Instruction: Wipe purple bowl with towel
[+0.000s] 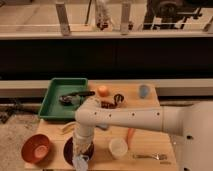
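Note:
The purple bowl (70, 149) is dark and sits on the wooden table near the front left. My white arm reaches in from the right and bends down over it. My gripper (80, 154) points down into the bowl and covers most of its inside. It is shut on the towel (80, 161), a pale bluish cloth that shows at the bowl's front rim under the gripper.
A green tray (50, 102) holding dark utensils stands at the back left. An orange-brown bowl (36, 148) is left of the purple bowl, a white cup (118, 147) right of it. A carrot (130, 136), fork (150, 156), orange (103, 90) and blue cup (144, 90) lie around.

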Motion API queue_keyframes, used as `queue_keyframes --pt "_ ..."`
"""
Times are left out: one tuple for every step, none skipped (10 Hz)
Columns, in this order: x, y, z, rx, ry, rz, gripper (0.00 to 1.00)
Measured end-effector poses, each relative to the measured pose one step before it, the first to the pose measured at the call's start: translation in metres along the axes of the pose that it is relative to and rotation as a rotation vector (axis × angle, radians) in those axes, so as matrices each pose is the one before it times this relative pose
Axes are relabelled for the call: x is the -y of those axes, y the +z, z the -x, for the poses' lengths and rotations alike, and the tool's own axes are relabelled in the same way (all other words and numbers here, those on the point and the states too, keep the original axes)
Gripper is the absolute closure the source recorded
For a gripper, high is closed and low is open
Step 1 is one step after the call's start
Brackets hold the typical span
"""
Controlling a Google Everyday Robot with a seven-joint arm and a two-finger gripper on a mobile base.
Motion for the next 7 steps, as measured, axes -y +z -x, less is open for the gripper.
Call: queue_keyframes --pt "-0.01074 -0.00122 0.00462 -0.00107 0.011 0.00267 1.0" --pt "-0.00903 -0.00141 0.0037 -0.00077 0.01161 0.00336 1.0" --pt "-0.0085 -0.00159 0.00293 -0.00251 0.01485 0.00283 1.0" --pt "-0.00564 -0.00189 -0.00048 -0.006 0.01133 0.00318 1.0" --pt "-0.0045 -0.00195 -0.00338 -0.00673 0.00562 0.00121 1.0" --pt "-0.00252 -0.00113 -0.00628 -0.00611 -0.00308 0.00125 1.0" --pt "0.00085 0.00001 -0.00906 -0.00639 -0.00936 -0.0007 1.0"
